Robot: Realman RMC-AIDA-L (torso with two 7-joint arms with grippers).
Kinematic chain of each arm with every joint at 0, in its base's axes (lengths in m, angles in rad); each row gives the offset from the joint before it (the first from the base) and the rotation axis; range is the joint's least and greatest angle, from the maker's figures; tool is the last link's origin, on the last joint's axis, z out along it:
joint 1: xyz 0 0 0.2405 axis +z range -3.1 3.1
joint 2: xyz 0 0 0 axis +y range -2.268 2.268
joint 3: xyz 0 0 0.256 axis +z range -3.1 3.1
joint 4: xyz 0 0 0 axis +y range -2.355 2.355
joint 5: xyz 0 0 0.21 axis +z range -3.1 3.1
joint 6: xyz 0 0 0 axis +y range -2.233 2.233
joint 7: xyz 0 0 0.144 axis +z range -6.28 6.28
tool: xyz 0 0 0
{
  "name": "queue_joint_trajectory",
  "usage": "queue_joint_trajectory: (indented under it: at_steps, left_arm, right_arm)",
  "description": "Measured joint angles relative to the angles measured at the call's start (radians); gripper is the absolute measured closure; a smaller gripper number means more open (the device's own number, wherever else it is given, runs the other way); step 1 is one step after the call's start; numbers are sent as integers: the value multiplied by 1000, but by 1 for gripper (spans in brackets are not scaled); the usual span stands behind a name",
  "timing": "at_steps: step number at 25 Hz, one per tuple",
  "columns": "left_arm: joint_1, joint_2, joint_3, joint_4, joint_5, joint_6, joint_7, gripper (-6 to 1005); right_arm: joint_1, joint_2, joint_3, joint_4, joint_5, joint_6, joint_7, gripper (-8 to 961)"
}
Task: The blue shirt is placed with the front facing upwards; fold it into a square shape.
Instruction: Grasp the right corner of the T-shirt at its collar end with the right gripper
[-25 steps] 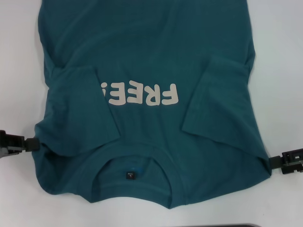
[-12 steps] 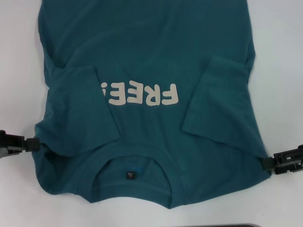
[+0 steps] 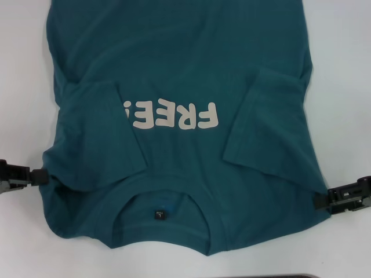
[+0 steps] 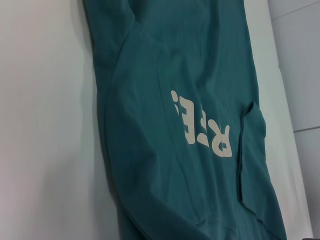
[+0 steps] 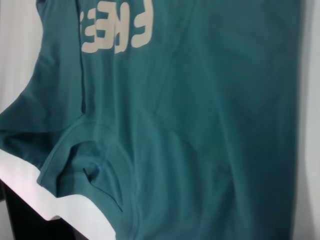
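The blue shirt (image 3: 185, 58) lies front up on the white table (image 3: 23, 87), with its collar and black neck tag (image 3: 160, 214) at the near edge. Off-white letters "FREE!" (image 3: 174, 116) read upside down. Both sleeves (image 3: 98, 139) are folded inward over the chest. My left gripper (image 3: 42, 176) is raised at the shirt's left shoulder edge. My right gripper (image 3: 319, 200) touches the right shoulder edge. The left wrist view shows the shirt (image 4: 165, 60) and its letters (image 4: 202, 125). In the right wrist view I see the collar area (image 5: 95, 165).
Bare white table surface (image 3: 342, 87) runs down both sides of the shirt. A dark strip (image 3: 290, 276) shows at the table's near edge. The shirt's hem end runs out of view at the far side.
My right gripper has slid left, from just off the shirt to its right shoulder edge. The left gripper and the shirt have stayed put.
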State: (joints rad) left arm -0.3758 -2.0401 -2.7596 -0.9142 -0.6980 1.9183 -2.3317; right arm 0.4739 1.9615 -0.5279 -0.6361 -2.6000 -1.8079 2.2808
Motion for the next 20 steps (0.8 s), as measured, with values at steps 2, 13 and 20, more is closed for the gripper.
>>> queue_joint_trajectory:
  at_steps: [2, 13, 20]
  left_arm:
    - [0, 0, 1, 0, 0, 0, 0, 983]
    - [0, -3, 1, -2, 0, 2, 0, 982]
    - [0, -4, 2, -2, 0, 1, 1, 982]
  right_arm:
    - [6, 5, -1, 0, 0, 0, 0, 88]
    - [37, 23, 9, -7, 56, -33, -8, 89]
    - [38, 17, 5, -11, 77, -22, -10, 89]
